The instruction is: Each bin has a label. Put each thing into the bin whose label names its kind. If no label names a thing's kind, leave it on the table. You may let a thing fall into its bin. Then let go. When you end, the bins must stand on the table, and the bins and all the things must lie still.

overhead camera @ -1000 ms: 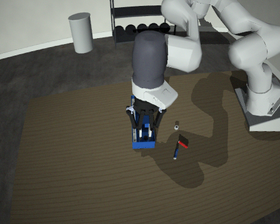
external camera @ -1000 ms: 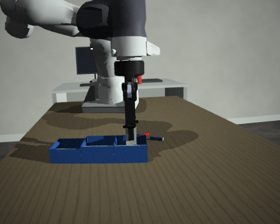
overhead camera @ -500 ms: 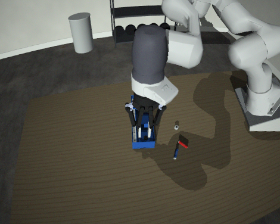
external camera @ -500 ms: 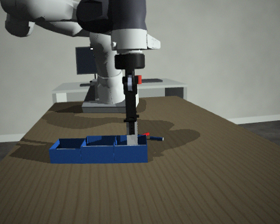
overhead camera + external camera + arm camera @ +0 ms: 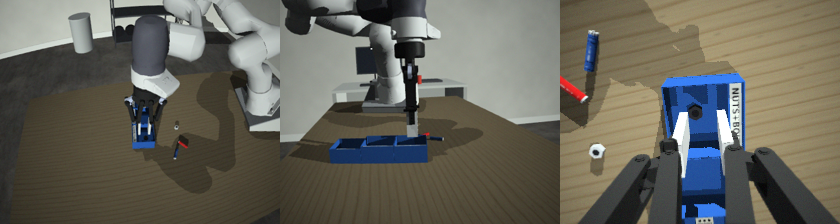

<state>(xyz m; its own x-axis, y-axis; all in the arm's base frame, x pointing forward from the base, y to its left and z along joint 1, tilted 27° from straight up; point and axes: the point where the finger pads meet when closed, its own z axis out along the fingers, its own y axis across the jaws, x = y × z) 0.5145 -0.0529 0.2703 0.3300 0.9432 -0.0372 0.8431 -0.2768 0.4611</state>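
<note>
Pincer [image 5: 144, 133] [image 5: 412, 135] [image 5: 703, 123] is parted by a small gap, nothing gripped. Fingers are pointed down over the end bin [image 5: 143, 145] [image 5: 411, 154] [image 5: 705, 80], tips seen at about rim height in the exterior view; exact clearance can't be told. One dark hex nut [image 5: 146, 137] [image 5: 690, 112] is seated on that bin's floor, apart from both fingers. "NUTS+BO" can be read on its label [image 5: 134, 132] [image 5: 735, 110]; the rest is hidden by a finger.

Three blue bins are lined up in a row, sides touching or nearly so, all stood upright on the tabletop [image 5: 74, 179] [image 5: 429, 190] [image 5: 785, 75]. The middle bin [image 5: 378, 154] and far bin [image 5: 345, 156] are partly covered by the pincer in top and wrist views; their labels can't be read, contents can't be confirmed.

Three things are left outside the bins, on the arm-base side of the row: a pale nut [image 5: 175, 127] [image 5: 591, 150], a red stick [image 5: 183, 144] [image 5: 426, 134] [image 5: 572, 90] and a blue battery [image 5: 176, 154] [image 5: 436, 138] [image 5: 591, 51]. Stick and battery are laid close together, at an angle to each other. The pale nut is set apart from both and not yet binned.
</note>
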